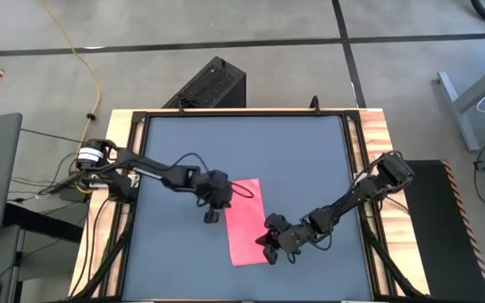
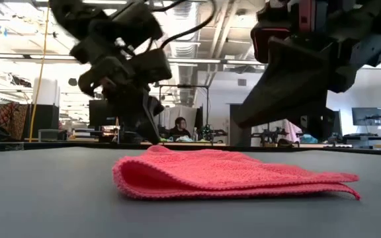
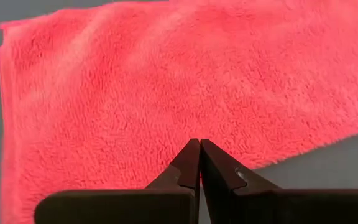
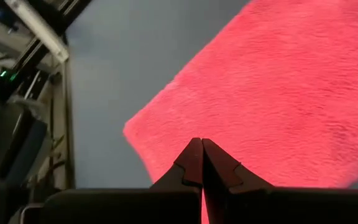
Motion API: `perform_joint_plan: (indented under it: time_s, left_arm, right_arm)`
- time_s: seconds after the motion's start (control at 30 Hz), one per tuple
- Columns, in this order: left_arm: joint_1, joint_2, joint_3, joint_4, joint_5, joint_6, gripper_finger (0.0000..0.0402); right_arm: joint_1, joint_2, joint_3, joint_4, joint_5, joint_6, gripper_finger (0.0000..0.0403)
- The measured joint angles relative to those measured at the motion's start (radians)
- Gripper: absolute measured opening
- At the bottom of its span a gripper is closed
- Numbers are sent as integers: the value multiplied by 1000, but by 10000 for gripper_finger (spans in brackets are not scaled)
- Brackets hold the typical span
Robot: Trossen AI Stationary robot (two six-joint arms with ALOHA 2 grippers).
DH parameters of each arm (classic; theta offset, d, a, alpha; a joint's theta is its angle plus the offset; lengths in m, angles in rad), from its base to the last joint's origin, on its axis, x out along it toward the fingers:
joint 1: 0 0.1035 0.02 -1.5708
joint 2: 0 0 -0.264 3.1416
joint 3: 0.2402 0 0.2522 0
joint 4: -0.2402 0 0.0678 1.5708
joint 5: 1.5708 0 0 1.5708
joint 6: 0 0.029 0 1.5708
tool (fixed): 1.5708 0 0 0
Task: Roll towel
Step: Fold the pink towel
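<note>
My left gripper, fingers pressed together and holding nothing, hung over the towel's left edge. The pink towel lay flat between my grippers. My right gripper, also closed and empty, hovered above its near right corner.

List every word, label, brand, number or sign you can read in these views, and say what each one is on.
None can be read.
The towel is plain pink with no tag or print showing.
The dark tabletop carries no marking.
The left gripper and right gripper show no lettering on their fingers.
Screens and equipment in the room behind the table are too small and blurred to read.
</note>
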Motion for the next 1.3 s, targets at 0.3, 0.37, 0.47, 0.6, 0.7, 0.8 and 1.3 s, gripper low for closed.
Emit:
perform_joint_plan:
  time_s: [0.3,0.37,0.47,0.6,0.7,0.8,1.3]
  left_arm:
    - [16,5,-83,165,-19,-66,0]
    - [29,5,-79,169,-23,-56,0]
    - [51,5,-79,165,-39,-41,0]
    - [81,5,-79,164,-37,-39,0]
    - [95,5,-79,155,-36,-39,0]
    - [100,5,-79,111,-10,-48,0]
    - [3,4,-78,-104,335,-81,0]
  right_arm:
    - [40,0,0,-15,-115,14,21]
    - [37,0,0,-28,-125,15,21]
    - [25,0,0,-50,-147,14,21]
    - [2,21,0,-67,-224,13,21]
    - [-15,56,0,-65,-284,22,20]
    - [-25,68,2,-100,-313,43,20]
    - [-300,-140,-2,-713,-417,-219,20]
